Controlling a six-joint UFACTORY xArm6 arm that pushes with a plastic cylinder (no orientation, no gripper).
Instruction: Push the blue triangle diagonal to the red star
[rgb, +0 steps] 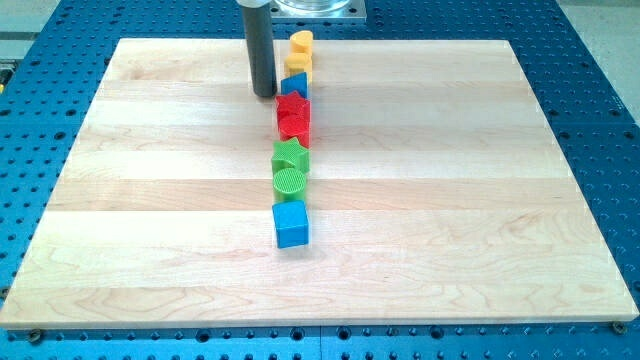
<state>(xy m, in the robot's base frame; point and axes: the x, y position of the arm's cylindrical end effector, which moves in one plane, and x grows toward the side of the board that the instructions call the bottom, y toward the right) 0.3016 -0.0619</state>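
My tip rests on the board near the view's top, just left of the blue triangle and close to it; I cannot tell if they touch. The blue triangle is in a column of blocks running down the middle. Directly below it, two red blocks press together, an upper one and a lower one. One of them is the red star, but I cannot tell which. The blue triangle touches the upper red block.
Above the blue triangle are a yellow block and another yellow block at the board's top edge. Below the red pair are a green star, a green cylinder and a blue cube. The wooden board lies on a blue perforated table.
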